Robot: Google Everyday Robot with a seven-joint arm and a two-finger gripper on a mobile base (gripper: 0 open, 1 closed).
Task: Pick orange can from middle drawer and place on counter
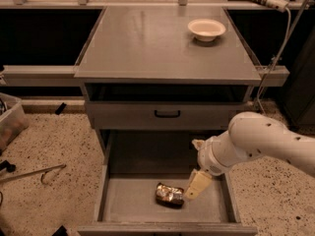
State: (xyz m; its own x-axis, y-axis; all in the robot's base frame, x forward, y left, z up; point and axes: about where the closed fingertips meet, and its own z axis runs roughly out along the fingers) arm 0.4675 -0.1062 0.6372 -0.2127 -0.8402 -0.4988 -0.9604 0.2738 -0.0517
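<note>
One gripper (191, 191), low inside the open middle drawer (130, 205), tip at the right end of the orange can (169, 194); contact and degree of opening not discernible. Can lying on the drawer floor, near the front. White arm (256, 141) entering from the right. Above, closed drawer front (128, 116) with black handle (167, 114); counter (157, 43) bearing a white bowl (206, 29) at rear right.

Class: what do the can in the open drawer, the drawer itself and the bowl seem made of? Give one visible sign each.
Orange can: thin metal, shiny, dented. Middle drawer: grey sheet metal, dull sheen. Bowl on the counter: matte white, perhaps paper or plastic. The hand hovers beside the can.
</note>
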